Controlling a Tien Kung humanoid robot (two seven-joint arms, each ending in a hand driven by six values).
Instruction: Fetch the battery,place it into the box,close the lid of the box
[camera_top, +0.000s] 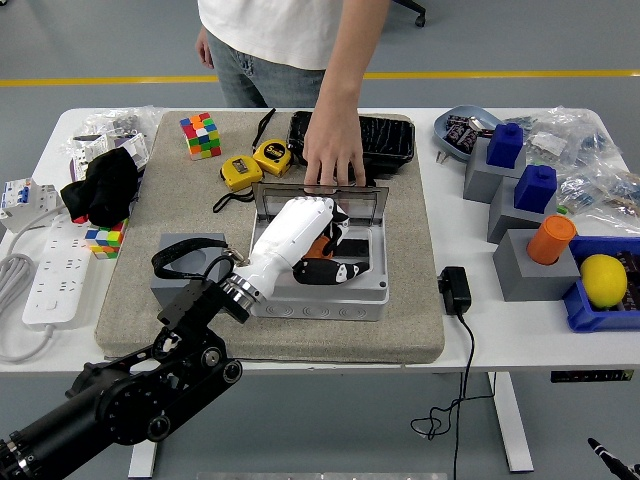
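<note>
Bright, even light is coming from overhead and washing the white table (480, 330) without harsh glare. Soft shadows are lying under the left hand (318, 240) inside the box (362, 292), just below its fingers (335, 270). Everything is staying sharp; the table edges are bowing slightly toward the corners.
</note>
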